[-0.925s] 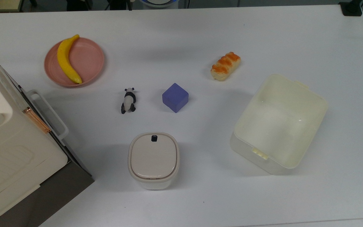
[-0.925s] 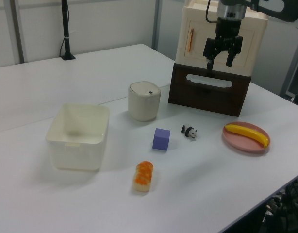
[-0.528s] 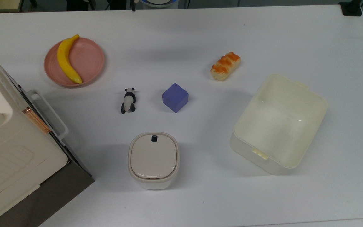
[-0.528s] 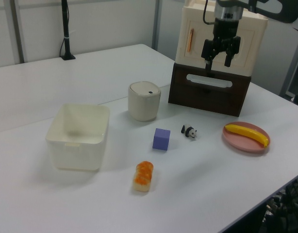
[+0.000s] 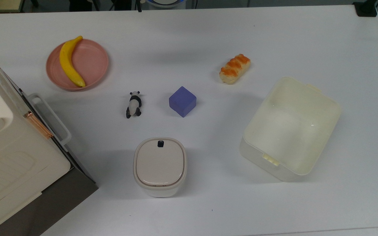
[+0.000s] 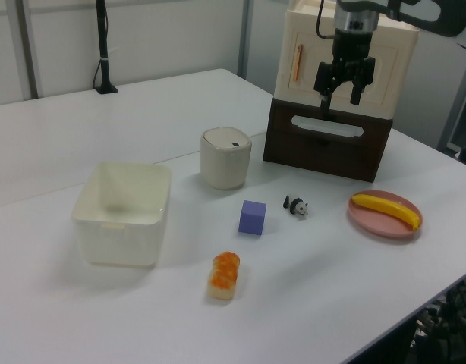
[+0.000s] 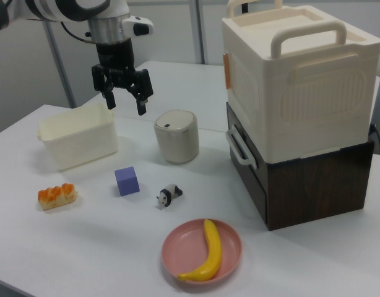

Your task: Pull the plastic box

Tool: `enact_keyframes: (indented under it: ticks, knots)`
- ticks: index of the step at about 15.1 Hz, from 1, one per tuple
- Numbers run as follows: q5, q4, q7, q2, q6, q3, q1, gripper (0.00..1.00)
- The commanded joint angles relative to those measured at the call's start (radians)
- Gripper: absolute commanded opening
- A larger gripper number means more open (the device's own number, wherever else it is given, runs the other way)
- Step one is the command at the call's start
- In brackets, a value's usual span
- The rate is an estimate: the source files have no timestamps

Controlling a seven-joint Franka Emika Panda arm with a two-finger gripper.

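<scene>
Bright even overhead light, soft shadows, no blur

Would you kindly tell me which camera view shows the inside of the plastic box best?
The top view: it looks straight down into the plastic box, showing its bare floor and both latch tabs. The left view shows one side wall and part of the interior; the right view shows mainly an outer wall.

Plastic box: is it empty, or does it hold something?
Empty. The plastic box has no lid, and the top view shows only its bare cream floor and walls.
</scene>
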Motion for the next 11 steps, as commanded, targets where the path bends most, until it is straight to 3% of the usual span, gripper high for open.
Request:
enact_keyframes:
  ticks: [1, 11]
  knots:
    - [-0.013, -0.019, 0.023, -0.017, -0.011, -0.004, 0.012, 1.00]
    - [0.008, -0.017, -0.022, -0.008, -0.008, -0.003, 0.014, 1.00]
